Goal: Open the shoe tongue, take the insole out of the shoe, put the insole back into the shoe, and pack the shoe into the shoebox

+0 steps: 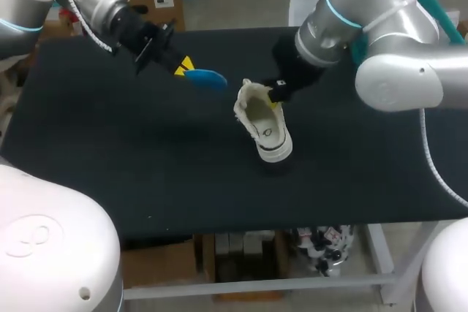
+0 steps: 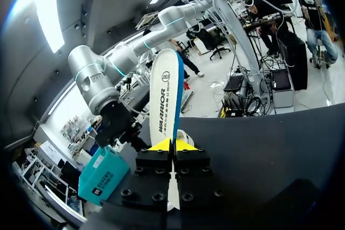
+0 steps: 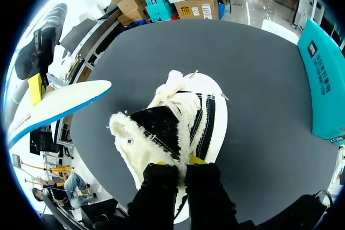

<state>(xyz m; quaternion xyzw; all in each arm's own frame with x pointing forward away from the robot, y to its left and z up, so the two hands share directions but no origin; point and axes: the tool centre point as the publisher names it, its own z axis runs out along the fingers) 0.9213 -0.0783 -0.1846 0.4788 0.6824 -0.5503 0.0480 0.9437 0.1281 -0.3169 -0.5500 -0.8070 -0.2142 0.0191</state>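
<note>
The left gripper (image 1: 183,66) pinches the flat, long insole (image 1: 206,78); the right gripper (image 3: 181,160) pinches the fluffy white shoe (image 1: 268,134).

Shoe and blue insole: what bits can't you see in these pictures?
- Shoe: deep inside near its toe, right wrist view, too dark under its own upper.
- Insole: its gripped end, left wrist view, hidden inside the left claw.
- Right claw: its yellow tips, right wrist view, mostly buried in the shoe's collar.
- Shoebox: cut off by the right wrist view's edge; behind the right arm in the head view.
</note>
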